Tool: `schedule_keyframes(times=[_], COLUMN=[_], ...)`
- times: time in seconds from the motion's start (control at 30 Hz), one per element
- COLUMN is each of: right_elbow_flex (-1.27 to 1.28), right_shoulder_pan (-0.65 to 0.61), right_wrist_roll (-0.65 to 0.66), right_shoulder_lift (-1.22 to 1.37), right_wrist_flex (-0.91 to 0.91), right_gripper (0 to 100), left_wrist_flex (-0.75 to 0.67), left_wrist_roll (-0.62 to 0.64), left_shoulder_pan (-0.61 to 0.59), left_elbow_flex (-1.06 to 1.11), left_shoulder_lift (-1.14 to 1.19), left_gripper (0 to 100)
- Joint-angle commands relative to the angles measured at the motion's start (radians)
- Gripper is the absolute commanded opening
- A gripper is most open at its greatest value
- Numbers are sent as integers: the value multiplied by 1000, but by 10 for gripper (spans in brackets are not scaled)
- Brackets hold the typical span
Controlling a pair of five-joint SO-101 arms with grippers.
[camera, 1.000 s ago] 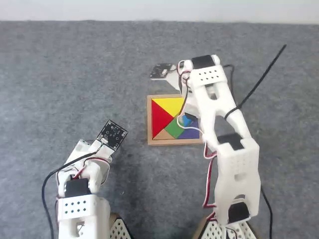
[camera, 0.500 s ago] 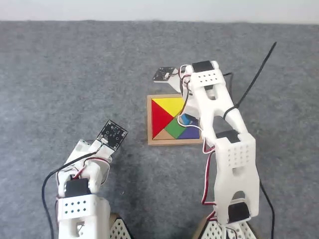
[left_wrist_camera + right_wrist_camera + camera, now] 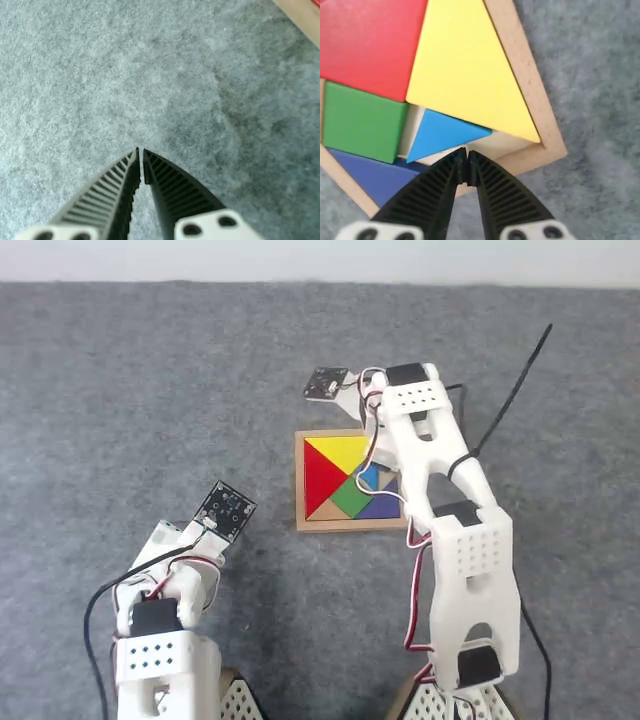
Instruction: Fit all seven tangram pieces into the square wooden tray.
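Note:
The square wooden tray (image 3: 300, 480) (image 3: 540, 107) lies mid-table holding a large yellow triangle (image 3: 340, 451) (image 3: 465, 70), a red triangle (image 3: 320, 480) (image 3: 367, 40), a green square (image 3: 349, 500) (image 3: 362, 122), a dark blue piece (image 3: 378, 507) (image 3: 375, 172) and a small light blue triangle (image 3: 372, 478) (image 3: 440, 132). The light blue triangle sits loosely with bare wood around it. My right gripper (image 3: 467, 152) is shut, empty, right over the tray beside that triangle; its arm (image 3: 425, 430) covers the tray's right side. My left gripper (image 3: 140, 151) is shut over bare carpet near the front left.
Grey carpet (image 3: 150, 390) covers the whole table. A corner of the tray (image 3: 302, 12) shows far off in the left wrist view. The left arm (image 3: 180, 570) rests low at the front left, with open carpet around it.
The right arm shifted slightly away from the front and its wrist turned a little; the light blue triangle now shows more beside it. The left arm has stayed still.

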Motion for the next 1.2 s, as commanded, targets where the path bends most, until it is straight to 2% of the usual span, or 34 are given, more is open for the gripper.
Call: schedule_keyframes(times=[0.0,0.4,0.63,0.93,1.17], right_elbow_flex=[-26,-28,-28,-26,-20], right_shoulder_pan=[12,-38,-104,-116,-180], right_wrist_roll=[6,-38,48,52,51], right_shoulder_lift=[-84,-2,-5,-36,-50], right_wrist_flex=[-2,-104,39,110,211], right_gripper=[6,6,6,6,6], left_wrist_flex=[-15,-15,-15,-15,-15], left_wrist_roll=[-6,-6,-6,-6,-6], left_shoulder_pan=[-3,-3,-3,-5,-5], left_elbow_flex=[-4,-4,-4,-4,-4], left_shoulder_lift=[-12,-12,-12,-12,-12], left_gripper=[12,12,12,12,12])
